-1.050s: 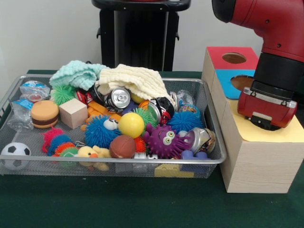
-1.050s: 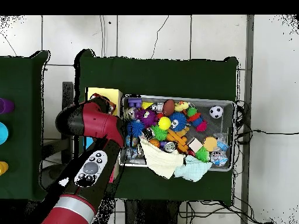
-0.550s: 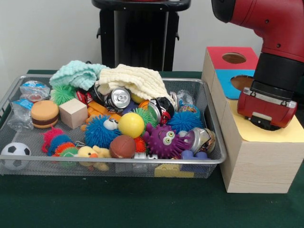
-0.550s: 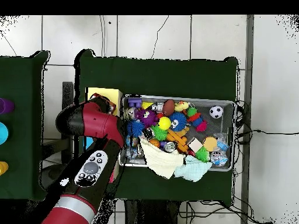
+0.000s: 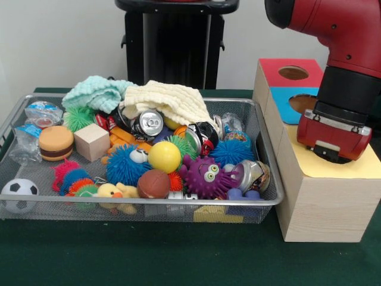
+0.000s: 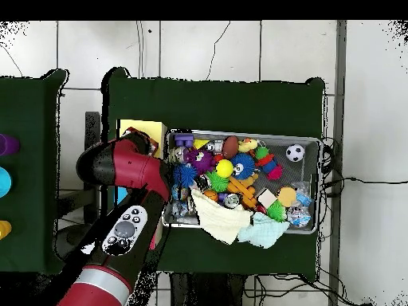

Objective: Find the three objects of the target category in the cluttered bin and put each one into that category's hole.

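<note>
A wire mesh bin [image 5: 271, 179] holds a jumble of toys and trash: crushed cans [image 5: 147, 124], a blue spiky ball [image 5: 122, 165], a purple spiky monster [image 5: 205, 177], a yellow ball [image 5: 164, 157], a brown football [image 5: 153, 183] and a wooden cube [image 5: 91, 141]. To its right stands a wooden box [image 5: 321, 202] with red [image 5: 274, 67], blue [image 5: 283, 98] and yellow [image 5: 357, 170] tops; round holes show in the red and blue ones. My gripper [image 5: 332, 156] hangs low over the yellow top, its tip hidden. In the overhead view the red arm [image 6: 131, 167] covers the box beside the bin [image 6: 315, 142].
A cream cloth [image 5: 172, 101] and a mint cloth [image 5: 95, 92] lie heaped at the bin's back. A soccer ball [image 5: 18, 195], a burger toy [image 5: 56, 143] and crushed plastic bottles [image 5: 36, 116] fill its left end. Green cloth [image 5: 149, 256] covers the table.
</note>
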Controlling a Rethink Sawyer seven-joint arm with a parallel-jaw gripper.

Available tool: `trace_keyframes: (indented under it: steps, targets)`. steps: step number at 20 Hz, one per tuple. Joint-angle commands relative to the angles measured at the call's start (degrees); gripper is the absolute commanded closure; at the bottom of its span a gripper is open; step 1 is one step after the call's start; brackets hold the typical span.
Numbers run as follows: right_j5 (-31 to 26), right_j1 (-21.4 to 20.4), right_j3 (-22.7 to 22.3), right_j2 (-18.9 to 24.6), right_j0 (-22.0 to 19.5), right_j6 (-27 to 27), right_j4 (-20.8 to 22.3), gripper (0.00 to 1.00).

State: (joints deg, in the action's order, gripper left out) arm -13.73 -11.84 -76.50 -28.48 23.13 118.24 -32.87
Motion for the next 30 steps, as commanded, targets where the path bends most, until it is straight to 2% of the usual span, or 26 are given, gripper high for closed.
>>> trace_keyframes:
  steps: [1, 5, 19, 26, 30]
  targets:
    - [-2.6, -0.9, -4.4, 7.2, -2.0, 11.1, -0.6, 1.0]
    - [-4.7, -1.4, -4.0, 5.7, -1.3, 10.9, -0.3, 1.0]
    - [-8.4, -3.2, -3.6, 5.0, -1.4, 11.1, -0.4, 1.0]
    - [-8.9, -4.7, -5.1, 5.0, -0.8, 11.3, -0.2, 1.0]
    - [-11.6, -6.0, -5.3, 3.3, 0.3, 12.0, -0.1, 1.0]
